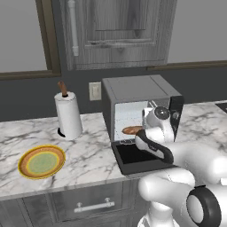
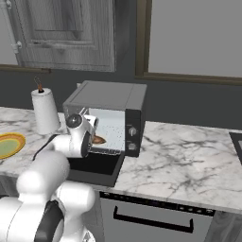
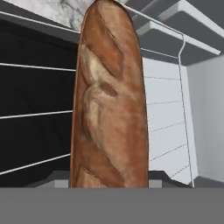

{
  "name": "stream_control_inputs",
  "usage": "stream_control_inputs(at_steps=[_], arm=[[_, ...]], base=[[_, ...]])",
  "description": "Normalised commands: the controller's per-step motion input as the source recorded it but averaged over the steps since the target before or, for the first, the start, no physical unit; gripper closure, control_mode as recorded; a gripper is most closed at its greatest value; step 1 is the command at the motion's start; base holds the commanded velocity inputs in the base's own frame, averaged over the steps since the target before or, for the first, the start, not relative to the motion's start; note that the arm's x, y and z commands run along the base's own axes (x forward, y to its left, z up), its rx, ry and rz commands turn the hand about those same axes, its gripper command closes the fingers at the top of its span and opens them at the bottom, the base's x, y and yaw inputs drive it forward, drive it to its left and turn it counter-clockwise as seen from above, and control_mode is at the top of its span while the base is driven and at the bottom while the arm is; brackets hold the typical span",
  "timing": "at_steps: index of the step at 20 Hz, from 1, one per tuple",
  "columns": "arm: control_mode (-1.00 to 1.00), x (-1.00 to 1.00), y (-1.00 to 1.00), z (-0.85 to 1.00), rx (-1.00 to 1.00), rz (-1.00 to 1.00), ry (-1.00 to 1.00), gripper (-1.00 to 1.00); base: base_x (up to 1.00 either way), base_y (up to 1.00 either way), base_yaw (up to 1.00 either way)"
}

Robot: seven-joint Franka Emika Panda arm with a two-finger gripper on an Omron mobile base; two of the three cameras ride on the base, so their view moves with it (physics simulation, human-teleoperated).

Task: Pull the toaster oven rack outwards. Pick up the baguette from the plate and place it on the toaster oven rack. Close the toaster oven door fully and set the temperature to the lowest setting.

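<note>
The tool is clamped on the slim brown crusty baguette (image 3: 109,100), which hangs just above the thin silvery wire toaster oven rack (image 3: 168,105), long axis across its wires, inside the boxy dark grey toaster oven (image 1: 137,91).

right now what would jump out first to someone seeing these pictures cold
The brown baguette looms large in the hand view, held in the shut gripper over the wire toaster oven rack. On the marble counter, the toaster oven stands with its door dropped flat open. To its left sits the bare yellow-orange plate, near a white paper towel roll.
</note>
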Motion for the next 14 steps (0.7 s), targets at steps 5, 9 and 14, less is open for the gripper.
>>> stream_control_inputs(at_steps=[5, 9, 14], arm=[[-1.0, 0.25, 0.02, -0.37, -0.02, 0.06, -0.01, 1.0], [-1.0, 0.08, 0.0, -0.14, 0.0, 0.03, -0.07, -1.0], [-1.0, 0.01, -0.03, 0.0, 0.05, 0.0, -0.17, -1.0]], base=[[0.0, 0.0, 0.0], [0.0, 0.0, 0.0], [0.0, 0.0, 0.0]])
